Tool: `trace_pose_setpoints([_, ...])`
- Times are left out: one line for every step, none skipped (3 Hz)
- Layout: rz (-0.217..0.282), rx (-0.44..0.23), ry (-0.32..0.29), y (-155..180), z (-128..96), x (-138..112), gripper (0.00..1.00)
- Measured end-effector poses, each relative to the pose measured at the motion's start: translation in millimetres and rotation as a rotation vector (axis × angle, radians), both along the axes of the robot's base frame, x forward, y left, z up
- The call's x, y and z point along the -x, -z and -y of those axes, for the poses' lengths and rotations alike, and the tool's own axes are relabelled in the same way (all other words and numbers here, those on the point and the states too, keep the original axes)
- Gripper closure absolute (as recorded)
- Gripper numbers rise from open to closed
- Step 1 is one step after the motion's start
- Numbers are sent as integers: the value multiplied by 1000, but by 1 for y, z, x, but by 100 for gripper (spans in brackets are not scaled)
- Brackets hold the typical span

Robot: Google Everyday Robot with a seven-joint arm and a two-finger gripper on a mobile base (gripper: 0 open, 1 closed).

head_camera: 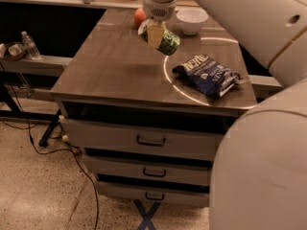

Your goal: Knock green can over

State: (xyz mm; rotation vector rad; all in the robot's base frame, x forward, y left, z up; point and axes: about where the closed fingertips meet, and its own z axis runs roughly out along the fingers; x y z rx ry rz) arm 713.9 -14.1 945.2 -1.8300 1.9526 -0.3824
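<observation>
We find the hand (155, 35) over the far middle of the counter (110, 68), its fingers closed on the green can (169, 43), which is held tilted rather than upright. A blue chip bag (208, 74) lies nearer and to the right of the can. A white bowl (192, 20) and an orange fruit (139, 17) sit just beyond the can.

Dim light, glare arc (166, 75) near jaws over table (108, 71)
</observation>
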Motion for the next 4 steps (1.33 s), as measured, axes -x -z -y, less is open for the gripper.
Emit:
trace_pose_setpoints([-110,32,-82,40,-28,-4,77])
trace_pose_setpoints([-243,-2,-139,86,-56,-12,46])
trace_pose_setpoints([-315,-20,-160,112,-69,-15,23])
trace_pose_setpoints([-326,-23,-162,110,-70,-15,1])
